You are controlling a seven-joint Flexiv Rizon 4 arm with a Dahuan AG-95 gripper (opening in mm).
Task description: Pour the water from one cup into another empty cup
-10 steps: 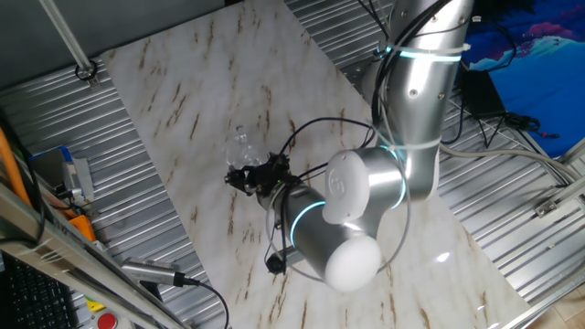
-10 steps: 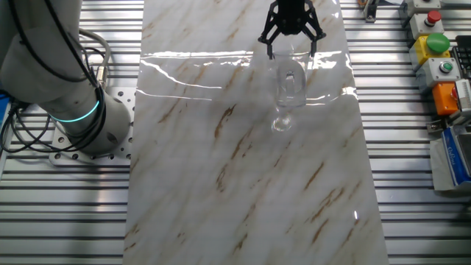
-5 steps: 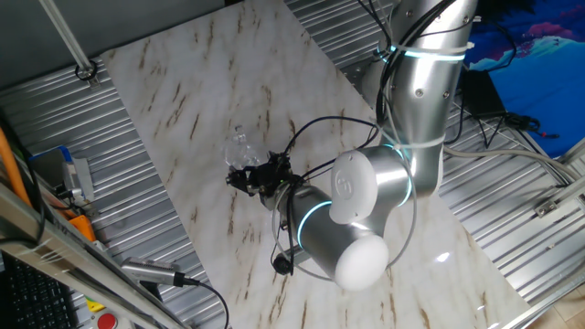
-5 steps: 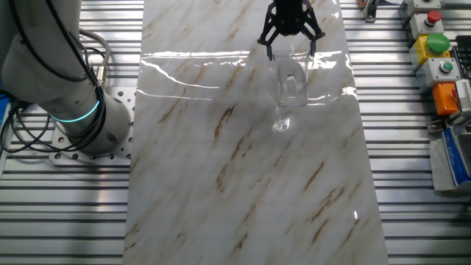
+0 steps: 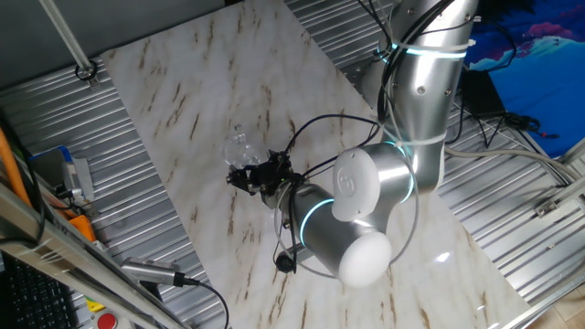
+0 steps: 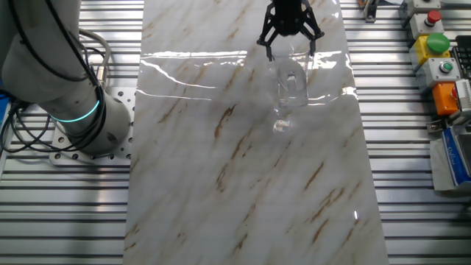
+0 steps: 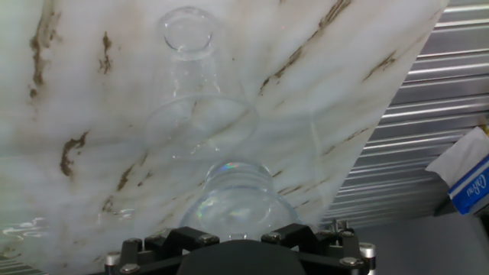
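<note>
Your gripper (image 6: 288, 46), apparently pinching the tumbler (image 7: 237, 200) | smaller cup (image 6: 283, 121) at tumbler's 6 o'clock on marble table (image 6: 221, 184) | change: arm elbow drifted slightly, glasses unmoved | water not visibly flowing; pour seemingly pending.

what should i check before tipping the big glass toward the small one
1. Gripper shut firmly on the larger tumbler: cannot tell; its fingers straddle the glass.
2. Smaller cup standing with its mouth open: ok.
3. Smaller cup ahead of the tumbler's rim in the hand view: ok, slightly to the left.
4. Water in the tumbler: cannot tell, only glints show.
5. Smaller cup empty: cannot tell.
6. Black cable away from both cups: ok, it loops behind the gripper.
</note>
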